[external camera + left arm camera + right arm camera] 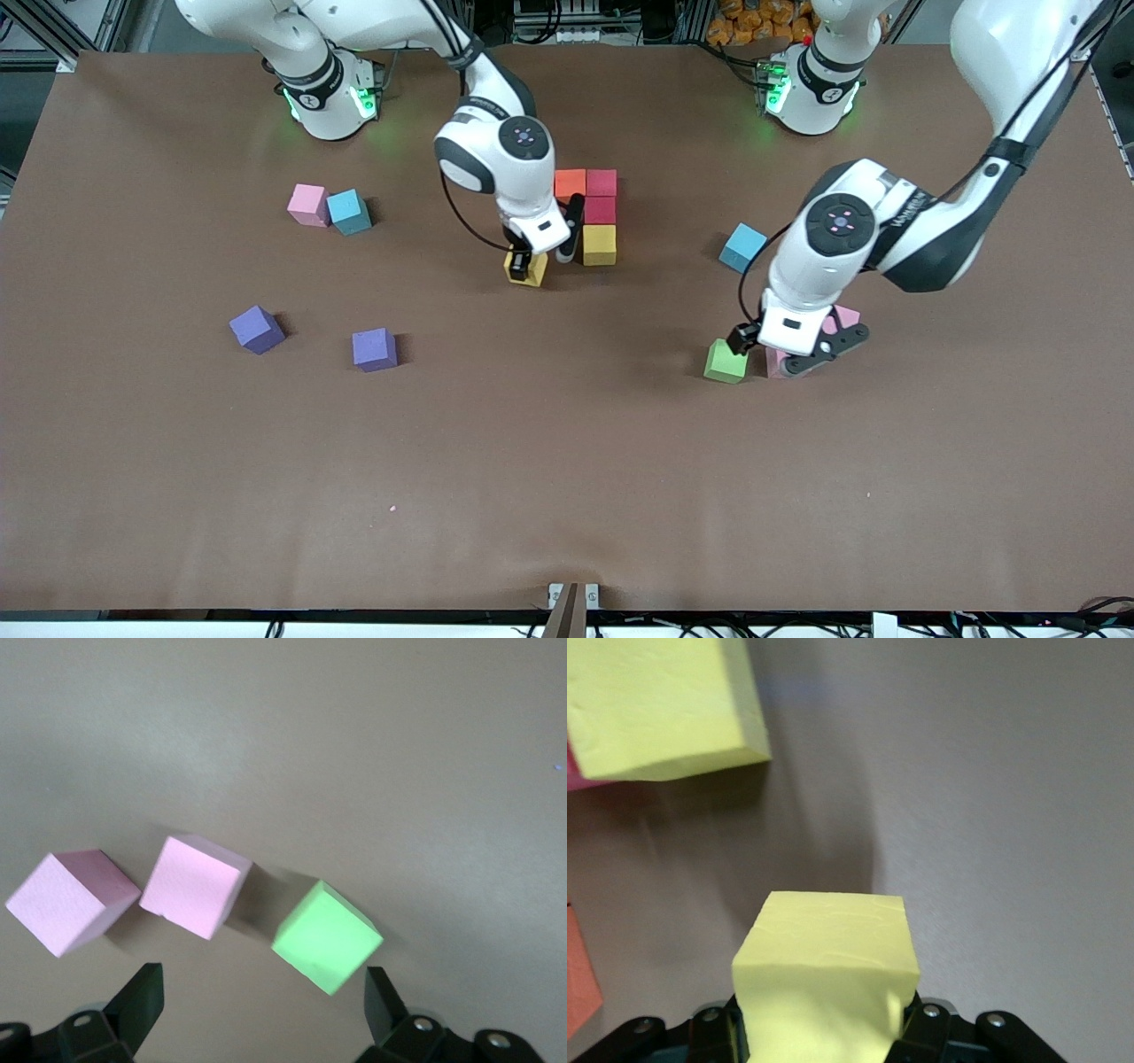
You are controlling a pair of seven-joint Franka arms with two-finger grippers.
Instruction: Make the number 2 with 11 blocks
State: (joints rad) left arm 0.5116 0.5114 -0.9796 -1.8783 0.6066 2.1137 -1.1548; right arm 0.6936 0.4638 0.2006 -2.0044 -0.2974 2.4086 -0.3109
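The started number 2 stands mid-table: an orange block [570, 183] beside a red block [601, 182], then a red block [600, 210] and a yellow block [599, 245] nearer the front camera. My right gripper [525, 262] is shut on a second yellow block [824, 983], held low beside the placed yellow one [664, 704]. My left gripper [784, 347] [263, 1001] hangs open over the green block [725, 361] [326, 936] and two pink blocks [195, 886] [71, 899], touching none. A pink block [307, 204] and two purple blocks [257, 329] [374, 348] lie loose toward the right arm's end.
Two light-blue cubes lie apart from the digit: one [349, 211] touches the loose pink block, the other [742, 246] sits farther from the front camera than the green block. The brown table [567, 496] stretches wide toward the front camera.
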